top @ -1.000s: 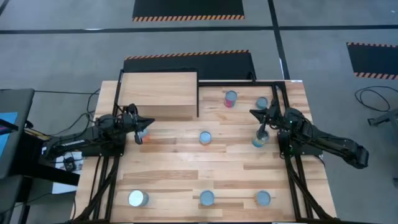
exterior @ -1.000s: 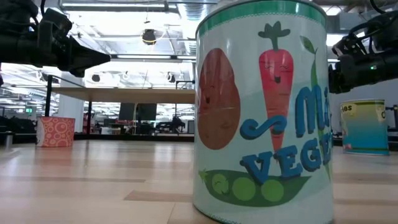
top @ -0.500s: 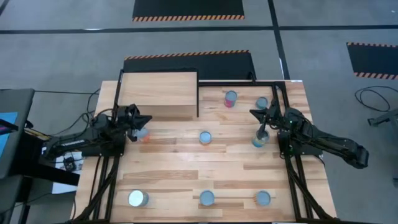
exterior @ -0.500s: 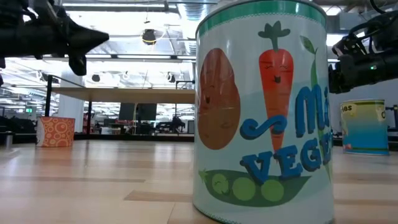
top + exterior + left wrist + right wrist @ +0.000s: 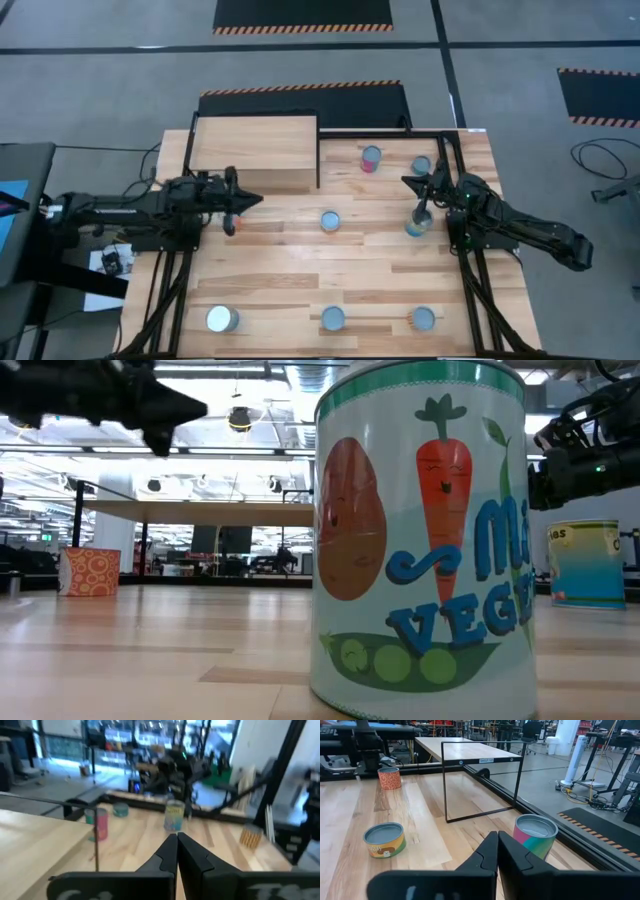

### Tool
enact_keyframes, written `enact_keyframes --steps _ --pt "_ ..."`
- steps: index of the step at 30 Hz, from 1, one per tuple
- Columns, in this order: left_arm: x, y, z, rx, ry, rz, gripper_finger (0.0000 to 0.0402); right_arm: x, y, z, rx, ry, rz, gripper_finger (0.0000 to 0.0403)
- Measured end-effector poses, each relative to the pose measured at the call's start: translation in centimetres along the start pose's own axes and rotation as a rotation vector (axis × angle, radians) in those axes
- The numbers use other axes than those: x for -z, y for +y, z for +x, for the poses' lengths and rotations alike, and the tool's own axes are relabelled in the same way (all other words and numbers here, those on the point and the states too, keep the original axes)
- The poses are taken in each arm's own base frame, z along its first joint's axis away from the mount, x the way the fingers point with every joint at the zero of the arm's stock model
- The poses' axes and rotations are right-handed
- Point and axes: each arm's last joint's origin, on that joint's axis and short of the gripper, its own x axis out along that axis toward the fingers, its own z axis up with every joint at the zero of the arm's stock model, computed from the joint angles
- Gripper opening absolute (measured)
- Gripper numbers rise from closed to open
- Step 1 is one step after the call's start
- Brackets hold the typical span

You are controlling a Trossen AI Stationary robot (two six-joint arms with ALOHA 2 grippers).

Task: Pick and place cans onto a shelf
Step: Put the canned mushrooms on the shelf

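Observation:
My left gripper (image 5: 252, 202) (image 5: 176, 841) is shut and empty. It hangs above the table beside an orange-labelled can (image 5: 232, 224) (image 5: 90, 572), just off the near edge of the light wood shelf (image 5: 255, 150). It shows high up in the low view (image 5: 185, 407). My right gripper (image 5: 408, 182) (image 5: 496, 840) is shut and empty at the table's right, between a teal-topped can (image 5: 421, 164) and a yellow-and-teal can (image 5: 415, 228). A pink can (image 5: 371, 157) (image 5: 535, 836) stands on its base at the far side.
More cans stand upright on the tabletop: one in the middle (image 5: 330, 221) and three along the near edge, a wide whitish-topped one (image 5: 222, 319), a vegetable-labelled one (image 5: 332, 318) (image 5: 420, 540) and an orange one (image 5: 423, 319). The shelf's black frame (image 5: 480, 787) stands open underneath.
My left gripper has risen and gone toward the table's right edge, staying close to the shelf's near edge. The orange-labelled can has stayed on the table. My right arm has kept still.

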Motion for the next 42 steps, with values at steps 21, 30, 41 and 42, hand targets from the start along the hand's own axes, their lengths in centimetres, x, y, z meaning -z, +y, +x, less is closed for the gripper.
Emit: enact_keyframes --steps 21,30,41,42 --pt "0.9 -4.2 16.6 0.017 0.466 0.081 0.0 0.0 0.0 0.0 0.0 0.001 0.0 0.0028" --pt "3.6 -4.6 23.2 -0.057 0.746 0.149 0.0039 0.0 0.0 0.0 0.0 0.002 0.0 0.0027" --pt "5.7 -4.4 25.6 -0.138 0.879 0.262 0.0109 0.0 0.0 0.0 0.0 0.001 0.0 0.0027" --pt "5.7 -4.4 25.6 -0.138 0.878 0.267 0.011 0.0 0.0 0.0 0.0 0.001 0.0 0.0027"
